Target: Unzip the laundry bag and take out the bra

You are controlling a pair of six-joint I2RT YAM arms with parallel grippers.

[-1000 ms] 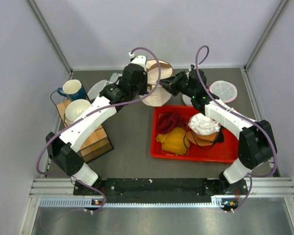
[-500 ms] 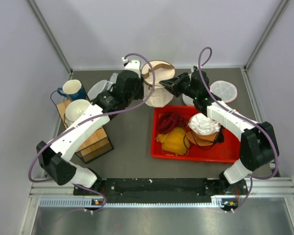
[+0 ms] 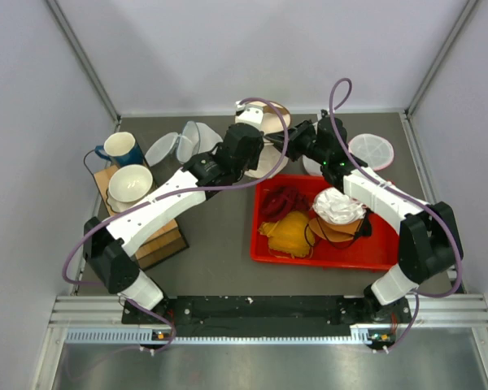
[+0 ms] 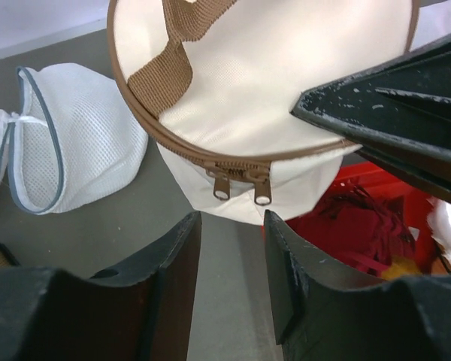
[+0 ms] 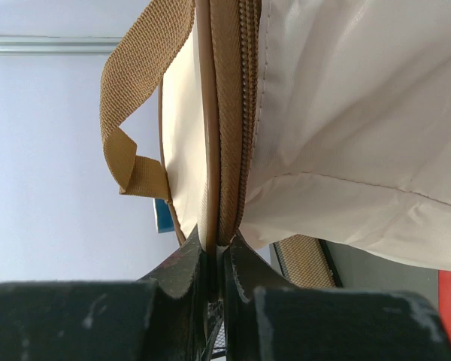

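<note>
Laundry bag (image 3: 267,161) is held up over the far-centre of the desk (image 3: 220,236), just beyond the far-left corner of the red tray (image 3: 321,261). Its round end is tipped toward the left arm's camera, with the brown strap handle (image 4: 169,71) across it. The zip looks closed along the stretch I can see. Two zipper pulls (image 4: 222,188) hang side by side at the near edge of the rim.

Right claw (image 5: 214,248) is clamped tight on the brown zip edging at the bag's right side, trim pinched between the fingers. Left claw (image 4: 229,226) has its fingers apart with nothing between them, tips just short of the pulls and not touching.

White mesh pouch (image 4: 71,135) lies on the desk left of the bag. The tray holds a dark red garment (image 3: 283,199), a yellow garment (image 3: 286,231) and a white cupped garment (image 3: 337,205).
</note>
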